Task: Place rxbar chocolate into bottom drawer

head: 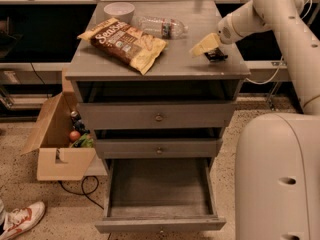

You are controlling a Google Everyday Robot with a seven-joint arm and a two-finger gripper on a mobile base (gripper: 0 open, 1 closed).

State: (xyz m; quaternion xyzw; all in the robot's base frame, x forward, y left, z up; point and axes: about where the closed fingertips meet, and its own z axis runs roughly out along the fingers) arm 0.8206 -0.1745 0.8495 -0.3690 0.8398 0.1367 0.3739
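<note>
The rxbar chocolate point(216, 57), a small black bar, lies on the right side of the grey cabinet's top point(180, 66). My gripper point(204, 46), with pale yellow tips, reaches in from the right and sits just above and to the left of the bar, partly covering it. I cannot tell whether it touches the bar. The bottom drawer point(160, 225) is pulled out, and its inside shows nothing in it. The two shallower drawers above it are partly pulled out.
A large brown-and-yellow chip bag point(125, 43), a clear plastic bottle point(161, 27) and a white bowl point(118, 10) lie on the cabinet top. An open cardboard box point(55, 149) stands on the floor at left, a shoe point(20, 220) at bottom left. My white body point(277, 179) fills the lower right.
</note>
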